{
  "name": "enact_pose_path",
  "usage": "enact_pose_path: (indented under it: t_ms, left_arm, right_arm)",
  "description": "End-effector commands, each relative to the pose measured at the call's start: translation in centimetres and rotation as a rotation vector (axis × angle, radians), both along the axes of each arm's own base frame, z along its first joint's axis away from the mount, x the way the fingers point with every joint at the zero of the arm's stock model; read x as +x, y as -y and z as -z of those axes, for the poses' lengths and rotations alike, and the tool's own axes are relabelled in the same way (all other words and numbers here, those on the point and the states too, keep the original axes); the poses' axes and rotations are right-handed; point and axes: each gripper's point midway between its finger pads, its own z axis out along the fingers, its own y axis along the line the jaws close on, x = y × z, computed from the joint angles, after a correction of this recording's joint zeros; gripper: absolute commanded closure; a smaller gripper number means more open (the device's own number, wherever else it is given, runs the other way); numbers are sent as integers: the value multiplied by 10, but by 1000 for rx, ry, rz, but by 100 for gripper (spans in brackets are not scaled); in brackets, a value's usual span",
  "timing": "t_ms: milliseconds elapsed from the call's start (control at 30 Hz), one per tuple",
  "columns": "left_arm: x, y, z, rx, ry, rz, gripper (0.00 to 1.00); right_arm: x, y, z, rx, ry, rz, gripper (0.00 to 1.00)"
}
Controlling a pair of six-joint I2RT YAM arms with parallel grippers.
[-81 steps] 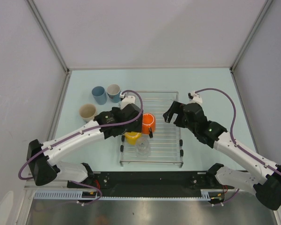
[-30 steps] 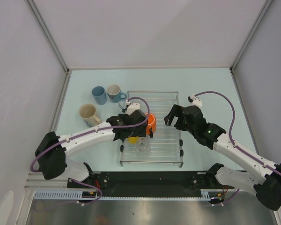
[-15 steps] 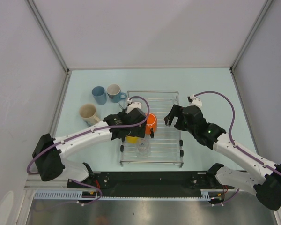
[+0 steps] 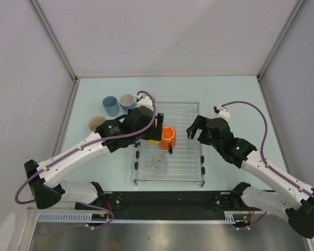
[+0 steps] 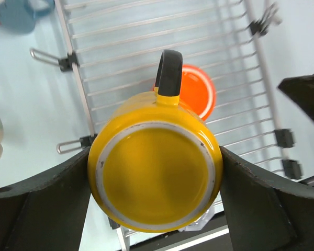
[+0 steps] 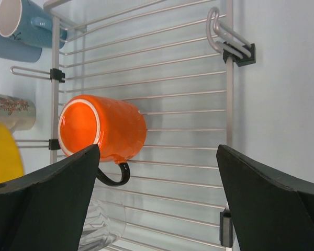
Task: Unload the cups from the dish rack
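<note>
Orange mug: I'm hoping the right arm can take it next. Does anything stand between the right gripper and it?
Nothing visible does. Only bare dish rack bars separate the open right gripper from the orange mug. The yellow cup, held in the left gripper, is beyond the mug on its far side.

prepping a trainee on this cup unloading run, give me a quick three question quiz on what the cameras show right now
1. True or false: the orange mug lies on its side on the dish rack.
2. What is the left gripper holding? A) a bowl B) the yellow mug C) a plate
3. How many cups rest on the dish rack, not held by a gripper?
Key: 1 false. 2 B. 3 two, the orange mug and the clear glass.
</note>
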Motion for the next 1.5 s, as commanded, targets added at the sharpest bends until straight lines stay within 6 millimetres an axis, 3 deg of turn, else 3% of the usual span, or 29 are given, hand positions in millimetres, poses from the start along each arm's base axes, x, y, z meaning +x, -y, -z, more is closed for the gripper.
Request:
enact_pose_path:
  t_ms: [0, 167, 200, 233, 300, 533, 700, 867, 1167, 1467]
  left_arm:
    - [7, 6, -67, -136, 152, 19, 100]
    - [3, 31, -95, -366, 221, 135, 100]
    - [0, 29, -104, -415, 241, 148, 99]
    - [6, 31, -106, -464, 260, 145, 100]
    - [-1, 32, -118, -555, 280, 199, 100]
    - [17, 22, -112, -881, 274, 243, 100]
    - [19, 29, -108, -1022, 245, 316, 99]
    - [11, 40, -108, -1094, 216, 407, 100]
    - [-1, 42, -106, -1189, 174, 472, 100]
    - [-6, 46, -101, -1227, 142, 497, 99]
  right_arm:
    - [11, 12, -37, 7, 91, 80, 0]
    - [14, 12, -58, 87, 184, 83, 0]
    - [14, 9, -72, 134, 227, 64, 0]
    - [11, 4, -77, 166, 232, 28, 0]
    - [13, 7, -85, 204, 249, 28, 0]
    - [-3, -6, -114, 434, 322, -147, 1]
    - [-20, -25, -131, 564, 373, -298, 5]
    - [-32, -35, -137, 646, 386, -387, 6]
    - [-49, -40, -166, 772, 474, -507, 7]
    - [-45, -59, -163, 862, 427, -560, 9]
